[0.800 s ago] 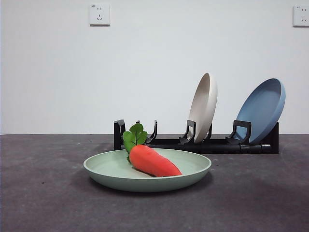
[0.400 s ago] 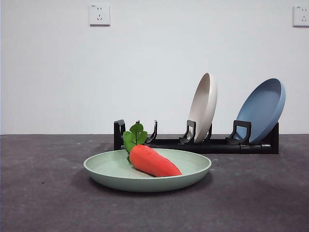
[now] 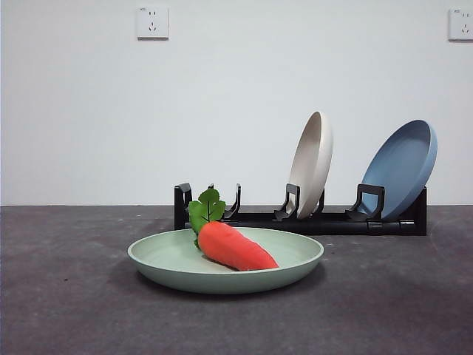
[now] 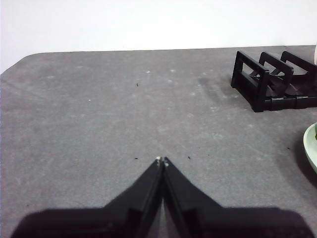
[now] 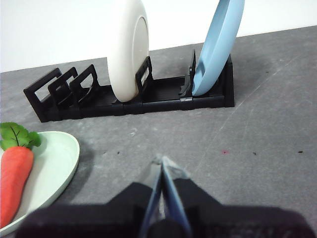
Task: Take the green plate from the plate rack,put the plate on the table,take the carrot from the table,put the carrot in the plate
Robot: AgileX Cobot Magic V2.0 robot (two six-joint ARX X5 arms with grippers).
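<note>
The green plate (image 3: pixel 295 260) lies flat on the table (image 3: pixel 66 310) in front of the plate rack (image 3: pixel 310 219). The carrot (image 3: pixel 233 246) lies in the plate, its green leaves toward the rack. In the right wrist view the plate (image 5: pixel 54 158) and the carrot (image 5: pixel 15 176) sit at one side, the rack (image 5: pixel 148 96) beyond them. My right gripper (image 5: pixel 162 161) is shut and empty above bare table. My left gripper (image 4: pixel 161 160) is shut and empty over bare table; the rack's end (image 4: pixel 267 82) and the plate's rim (image 4: pixel 311 148) show at the edge. Neither gripper shows in the front view.
A beige plate (image 3: pixel 312 163) and a blue plate (image 3: pixel 403 166) stand upright in the rack's slots, also in the right wrist view as beige (image 5: pixel 130 49) and blue (image 5: pixel 218 44). A white wall with two sockets (image 3: pixel 152 22) stands behind the table.
</note>
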